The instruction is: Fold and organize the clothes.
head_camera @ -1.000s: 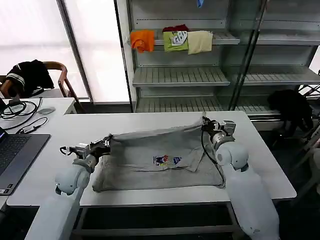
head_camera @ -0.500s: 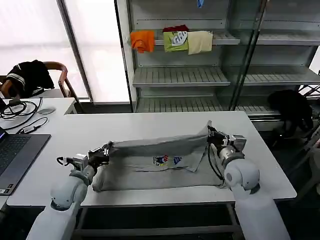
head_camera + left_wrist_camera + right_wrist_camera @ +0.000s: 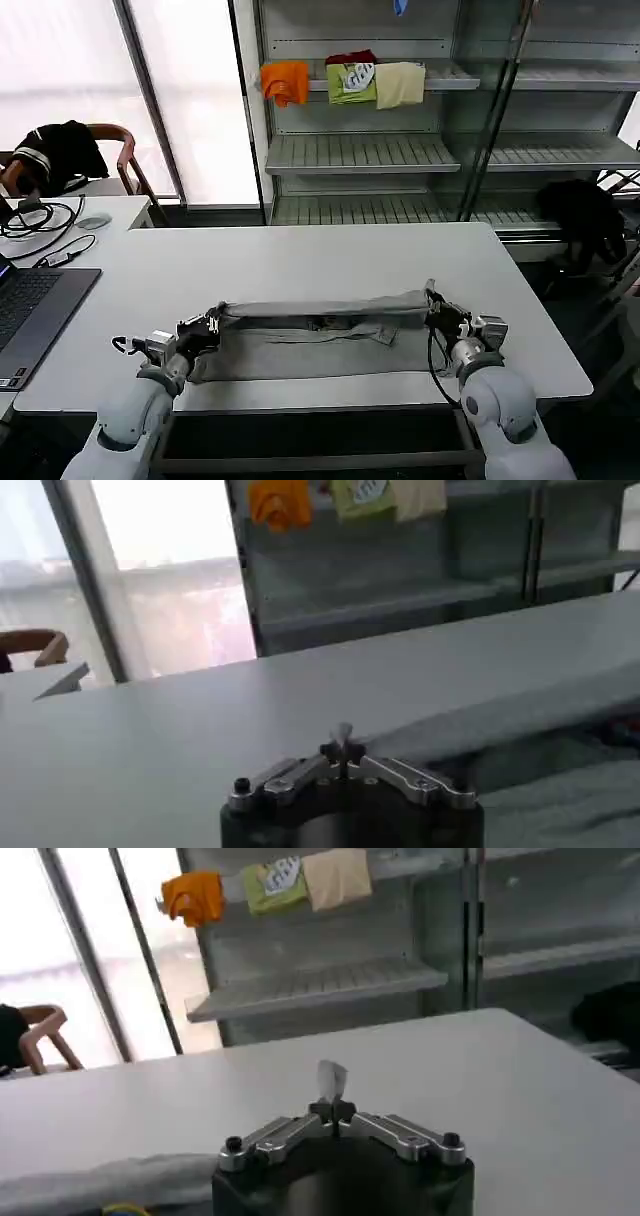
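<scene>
Jaws of both grippers are clamped together on cloth: the left gripper (image 3: 212, 323) pinches one end of the shirt's (image 3: 320, 345) raised edge, the right gripper (image 3: 436, 303) the other end, and in each wrist view a small tuft of fabric stands up between the closed fingertips. Between the two grips the edge hangs as a taut, rolled band above the rest of the shirt. Its lower layer lies flat on the table (image 3: 300, 255), near the front edge, between the two grippers. Being thin grey cotton, it looks light and limp; it should sag wherever unsupported and crease along any line it is laid over. By this judgement the corners or hem ends are the sound places to grip, as is done at present, since a hold nearer the middle would let the ends droop. Beyond the table stands a shelf (image 3: 360, 150) bearing folded orange, green and cream garments (image 3: 345, 80).
</scene>
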